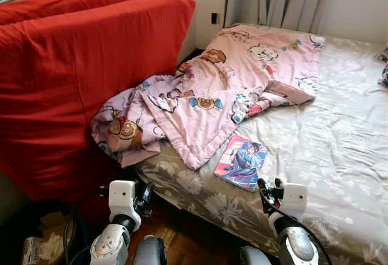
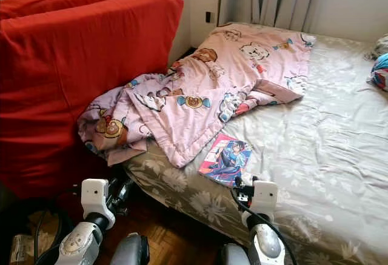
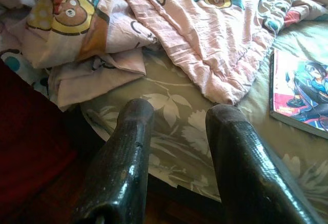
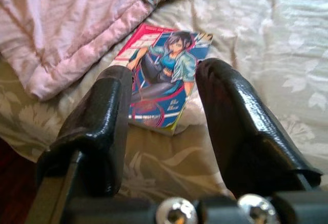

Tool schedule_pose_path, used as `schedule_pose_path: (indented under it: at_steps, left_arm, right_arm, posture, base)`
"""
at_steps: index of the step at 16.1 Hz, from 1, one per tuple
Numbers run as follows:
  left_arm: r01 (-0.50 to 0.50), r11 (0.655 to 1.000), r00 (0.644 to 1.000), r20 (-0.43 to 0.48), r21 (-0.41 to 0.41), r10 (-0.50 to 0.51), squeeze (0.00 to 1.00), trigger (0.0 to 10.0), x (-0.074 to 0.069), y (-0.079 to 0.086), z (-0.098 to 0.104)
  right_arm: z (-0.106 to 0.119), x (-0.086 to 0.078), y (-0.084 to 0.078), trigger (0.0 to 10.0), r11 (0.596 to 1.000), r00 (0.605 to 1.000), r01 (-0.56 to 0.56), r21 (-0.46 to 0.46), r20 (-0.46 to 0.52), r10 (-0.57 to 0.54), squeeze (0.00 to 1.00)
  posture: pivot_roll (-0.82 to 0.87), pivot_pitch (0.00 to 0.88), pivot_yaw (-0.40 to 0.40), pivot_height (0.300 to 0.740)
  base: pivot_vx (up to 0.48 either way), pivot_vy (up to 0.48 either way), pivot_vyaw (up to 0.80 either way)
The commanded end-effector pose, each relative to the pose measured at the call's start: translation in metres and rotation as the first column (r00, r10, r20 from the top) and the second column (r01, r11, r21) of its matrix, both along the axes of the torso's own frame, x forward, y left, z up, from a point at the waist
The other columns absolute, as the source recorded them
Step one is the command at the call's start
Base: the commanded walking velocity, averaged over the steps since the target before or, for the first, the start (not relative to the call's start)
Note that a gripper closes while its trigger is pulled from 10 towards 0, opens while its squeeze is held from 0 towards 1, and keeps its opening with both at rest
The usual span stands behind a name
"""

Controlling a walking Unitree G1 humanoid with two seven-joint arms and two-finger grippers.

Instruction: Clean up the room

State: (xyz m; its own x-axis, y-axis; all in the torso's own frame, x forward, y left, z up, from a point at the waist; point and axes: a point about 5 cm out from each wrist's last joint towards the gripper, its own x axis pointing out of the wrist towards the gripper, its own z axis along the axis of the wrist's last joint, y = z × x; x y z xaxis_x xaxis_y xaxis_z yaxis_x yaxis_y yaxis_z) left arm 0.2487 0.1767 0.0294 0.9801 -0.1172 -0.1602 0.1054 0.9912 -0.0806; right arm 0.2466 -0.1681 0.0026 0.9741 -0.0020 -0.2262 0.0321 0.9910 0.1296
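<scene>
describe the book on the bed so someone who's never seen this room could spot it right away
Start at the bed with its grey-green floral sheet, beside the big red cushions. Near the bed's front edge, just past the lower corner of the crumpled pink cartoon blanket, lies the book. It is flat, thin and glossy, its bright pink and blue cover showing an anime-style figure, unlike the soft fabrics around it.

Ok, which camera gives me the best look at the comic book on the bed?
The right wrist view: the comic book lies whole between the open jaws of the right gripper, cover art clear. Both eye views show it small beside the pink blanket. The left wrist view catches just part of it.
</scene>
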Motion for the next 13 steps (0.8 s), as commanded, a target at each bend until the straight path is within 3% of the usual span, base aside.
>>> schedule_pose_path:
  at_steps: [1, 3, 13]
  left_arm:
    - [-0.002, 1.0, 1.0, 0.01, -0.005, 0.002, 0.0, 10.0, 0.003, 0.002, 0.005]
    - [0.001, 1.0, 1.0, 0.01, -0.009, -0.001, 0.0, 10.0, 0.002, 0.002, 0.005]
    - [0.012, 1.0, 1.0, 0.01, -0.015, -0.012, 0.0, 10.0, 0.003, 0.001, 0.006]
  right_arm:
    - [-0.002, 0.001, 0.002, 10.0, 1.0, 1.0, -0.012, 0.001, -0.006, 0.012, 0.0]
    - [-0.007, 0.0, 0.001, 10.0, 1.0, 1.0, -0.01, 0.014, -0.026, 0.01, 0.0]
    - [-0.014, -0.002, 0.002, 10.0, 0.999, 0.999, -0.032, 0.023, -0.041, 0.033, 0.0]
  posture:
    - [-0.09, 0.052, 0.021, 0.631]
    - [-0.09, 0.054, 0.021, 0.631]
    - [-0.09, 0.056, 0.021, 0.631]
  base:
    - [0.0, 0.0, 0.0]
    - [0.0, 0.0, 0.0]
    - [0.28, 0.0, 0.0]
